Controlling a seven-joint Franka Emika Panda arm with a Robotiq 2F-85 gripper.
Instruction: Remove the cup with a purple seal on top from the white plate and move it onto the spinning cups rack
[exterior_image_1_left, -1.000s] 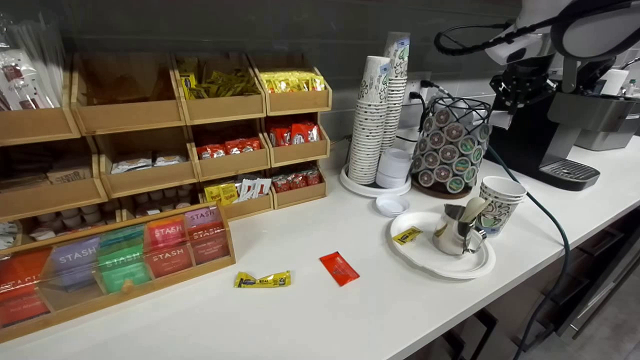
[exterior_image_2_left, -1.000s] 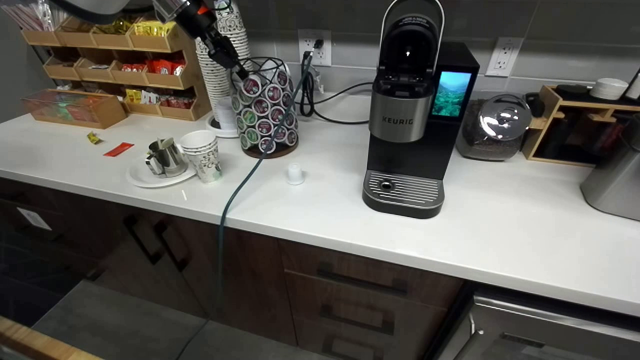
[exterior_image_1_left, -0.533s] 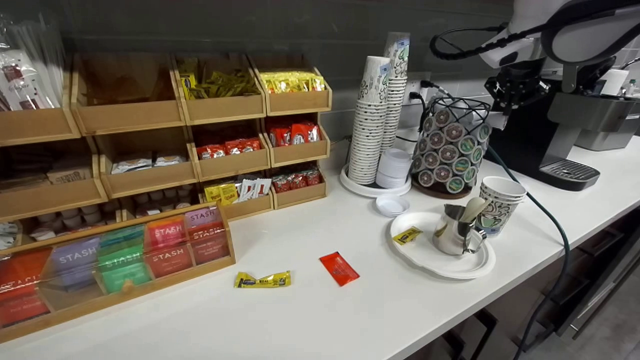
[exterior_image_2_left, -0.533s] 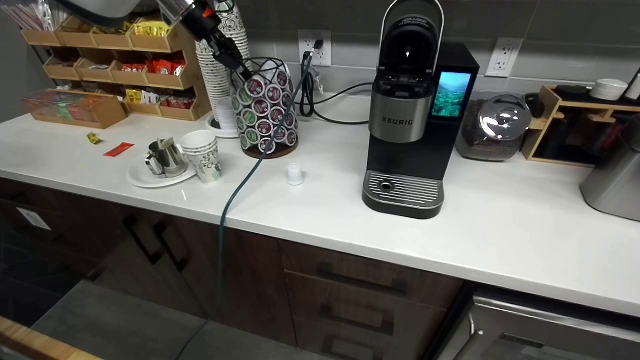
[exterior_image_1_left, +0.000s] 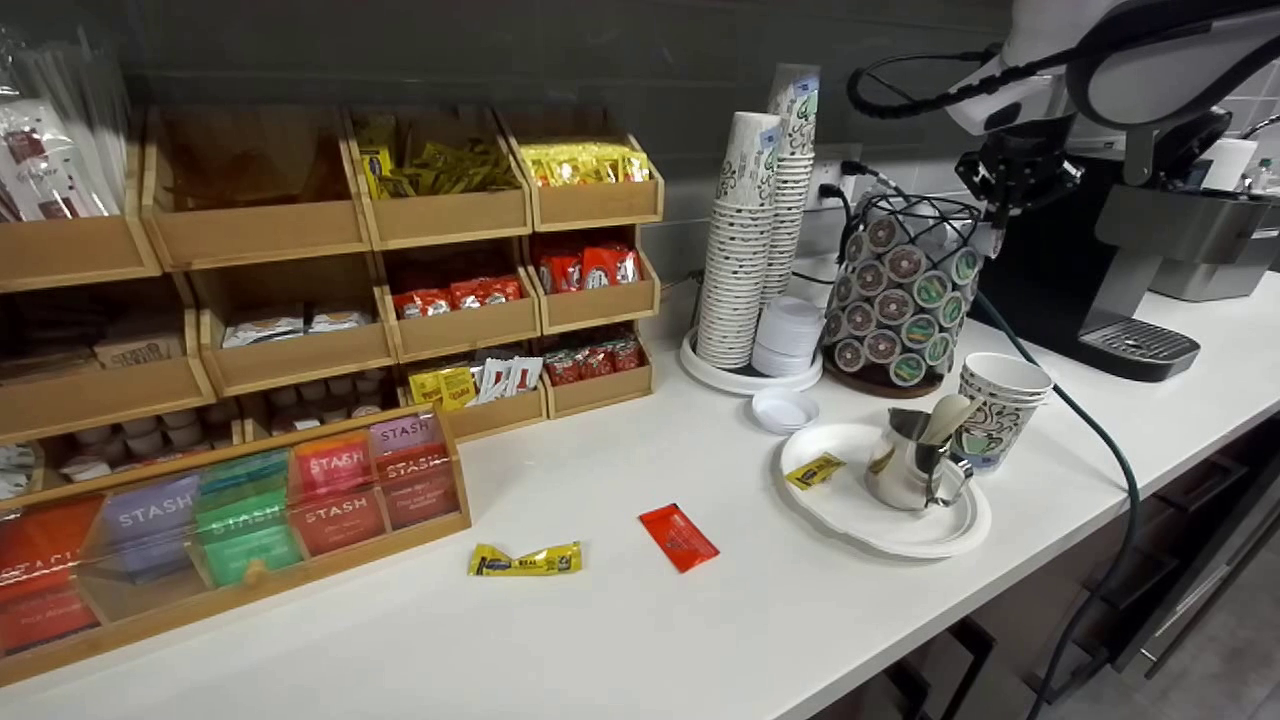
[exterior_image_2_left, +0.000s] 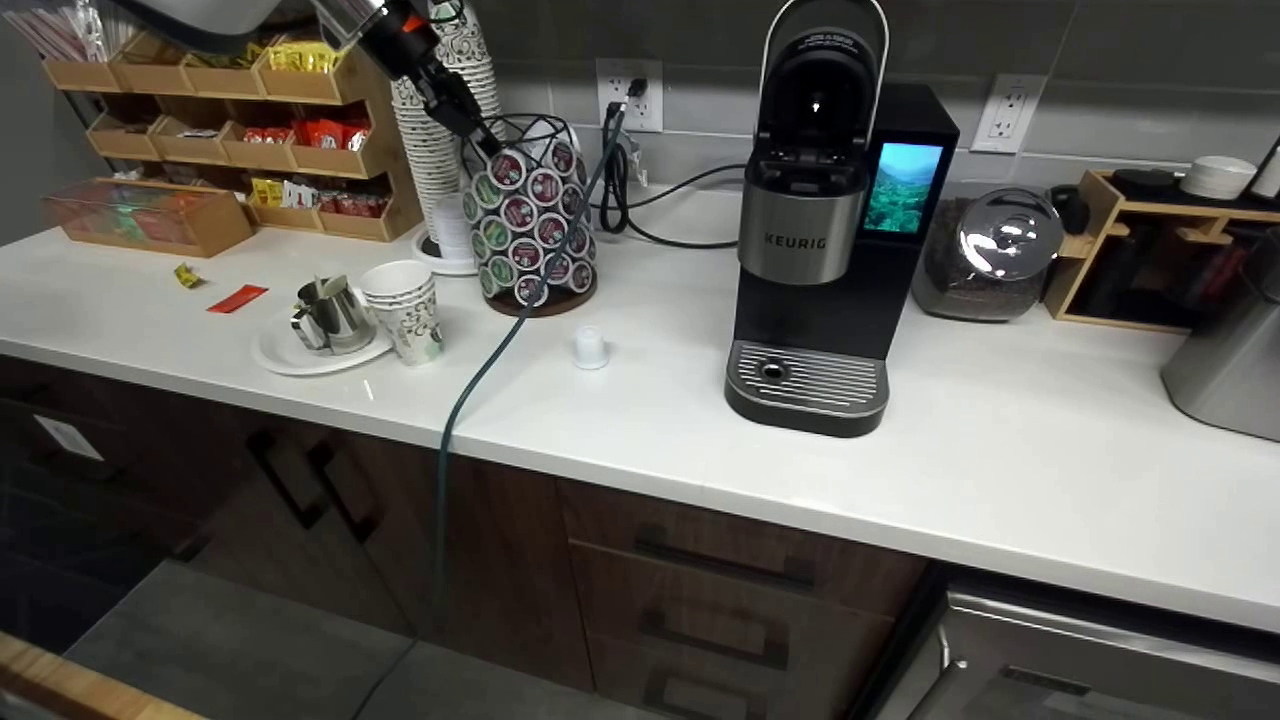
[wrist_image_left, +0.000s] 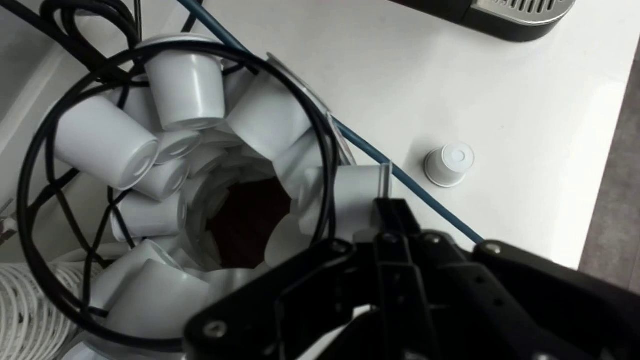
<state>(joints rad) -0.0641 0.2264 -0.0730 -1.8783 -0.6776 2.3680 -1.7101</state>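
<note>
The cup with a purple seal (exterior_image_2_left: 508, 172) sits at the top row of the spinning cups rack (exterior_image_2_left: 575, 304), its dark foil top facing outward. In the wrist view its white body (wrist_image_left: 357, 192) lies sideways under the wire ring of the rack (wrist_image_left: 330, 195). My gripper (wrist_image_left: 395, 210) is shut, fingertips together at the cup's rim, seemingly pinching it. The gripper (exterior_image_1_left: 1000, 225) also shows beside the rack's upper edge in an exterior view. The white plate (exterior_image_1_left: 850, 525) holds a metal pitcher and a yellow packet; no pod shows on it.
A white pod (exterior_image_2_left: 590, 350) stands upside down on the counter. A teal cable (exterior_image_2_left: 490, 370) runs across the rack's front. Tall paper cup stacks (exterior_image_1_left: 740, 270) stand behind the rack, a coffee machine (exterior_image_2_left: 810, 240) beside it, and a short cup stack (exterior_image_1_left: 1005, 410) by the plate.
My gripper and the cup have shifted left, toward the rack, in an exterior view. The rack has turned slightly in the last half second. The gripper stays shut.
</note>
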